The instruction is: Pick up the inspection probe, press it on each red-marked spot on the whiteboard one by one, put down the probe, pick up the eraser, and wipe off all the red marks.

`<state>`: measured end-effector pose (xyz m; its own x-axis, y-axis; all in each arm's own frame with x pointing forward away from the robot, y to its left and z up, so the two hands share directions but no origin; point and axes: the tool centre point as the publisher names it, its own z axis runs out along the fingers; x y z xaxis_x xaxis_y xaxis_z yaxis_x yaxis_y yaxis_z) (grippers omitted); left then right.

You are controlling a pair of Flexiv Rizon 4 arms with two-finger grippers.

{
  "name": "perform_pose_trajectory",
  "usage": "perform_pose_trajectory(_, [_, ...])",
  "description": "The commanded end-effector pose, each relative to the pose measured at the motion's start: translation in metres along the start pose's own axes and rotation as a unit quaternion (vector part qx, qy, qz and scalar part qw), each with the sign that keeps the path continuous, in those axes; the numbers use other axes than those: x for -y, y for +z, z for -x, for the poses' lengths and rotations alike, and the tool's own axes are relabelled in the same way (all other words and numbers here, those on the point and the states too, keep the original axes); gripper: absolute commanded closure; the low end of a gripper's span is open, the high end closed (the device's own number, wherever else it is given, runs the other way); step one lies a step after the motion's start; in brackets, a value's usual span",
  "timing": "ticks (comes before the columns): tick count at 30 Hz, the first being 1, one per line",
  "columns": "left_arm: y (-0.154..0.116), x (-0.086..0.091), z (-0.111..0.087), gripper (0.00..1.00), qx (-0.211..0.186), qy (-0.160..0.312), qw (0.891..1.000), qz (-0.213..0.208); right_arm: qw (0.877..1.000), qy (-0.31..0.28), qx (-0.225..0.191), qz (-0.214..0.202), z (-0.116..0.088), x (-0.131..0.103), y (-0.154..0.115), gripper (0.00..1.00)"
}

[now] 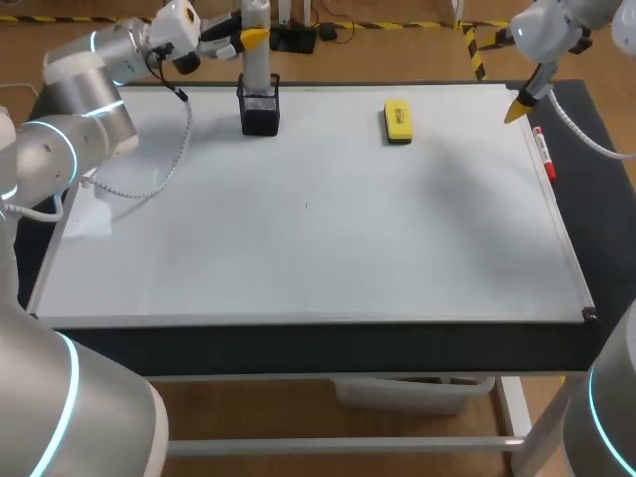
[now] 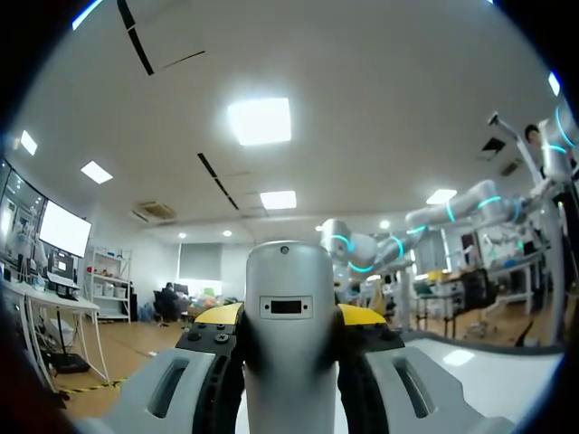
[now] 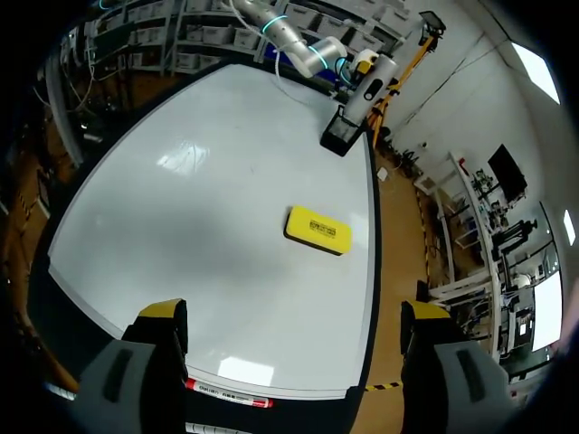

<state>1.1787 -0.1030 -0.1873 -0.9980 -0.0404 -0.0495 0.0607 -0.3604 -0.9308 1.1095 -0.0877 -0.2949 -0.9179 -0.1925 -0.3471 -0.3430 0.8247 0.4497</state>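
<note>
whiteboard: is lying flat on the dark counter and covering almost all of it; narrow dark strips are showing along its near and right edges.
open room: white surface is stretching wide from the holder and the eraser down to the near edge, and across from the left edge to the right edge.
holder: black mesh cup is standing just inside the far edge, left of the middle.
inspection probe: is standing upright with its long axis vertical, lower end pointing down into the holder, upper end rising well above it.
left end effector: is clamping the inspection probe from two sides, high on its shaft, above the holder.
eraser: yellow block is lying flat near the far edge, right of the middle and well apart from the holder; its long axis is running from far edge towards near edge.
right end effector: is hovering over the far right corner, fingers spread wide, gripping nothing.
marker: red and white pen is lying along the right edge near the far right corner, long axis parallel to that edge.
cable: is drooping from the left arm over the far left corner.
</note>
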Motion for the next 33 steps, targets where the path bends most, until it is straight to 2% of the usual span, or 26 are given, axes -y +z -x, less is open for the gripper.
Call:
perform_pose_trajectory(1, [-0.002,-0.008,0.007,1.0,-0.117,0.0,0.993,-0.005,1.0,-0.001,-0.001,-0.002,0.0,0.0,-0.001,0.0])
perform_pose_trajectory(33, [-0.019,-0.061,0.011,1.0,-0.117,-0.017,0.993,0.013,1.0,-0.001,-0.001,-0.002,0.0,0.0,-0.001,0.0])
